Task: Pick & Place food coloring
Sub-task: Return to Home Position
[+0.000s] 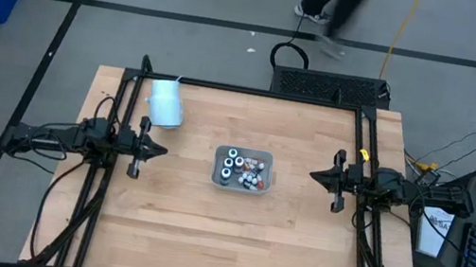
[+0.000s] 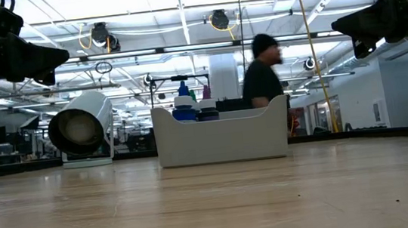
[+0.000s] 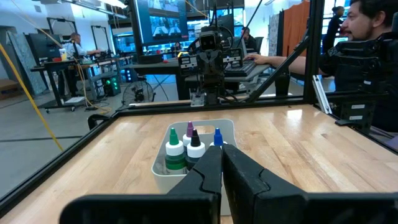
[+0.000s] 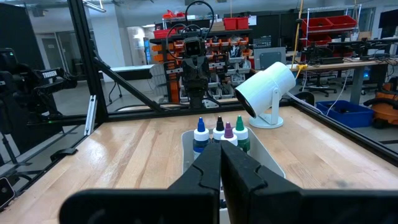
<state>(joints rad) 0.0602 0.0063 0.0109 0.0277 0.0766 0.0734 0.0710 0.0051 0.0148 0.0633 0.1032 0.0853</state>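
The white bin stands between the two grippers, straight ahead of each one's fingertips and well apart from both. Inside it the food coloring bottles stand upright, close together. The left gripper and the right gripper hang above the table and point at each other. Each has its fingers pressed together and holds nothing. A white cylindrical object stands near the left gripper, to the side of it.

The table is pale butcher-block wood, smooth with a faint sheen. The bin looks matt whitish plastic; the food coloring bottles glossy plastic.
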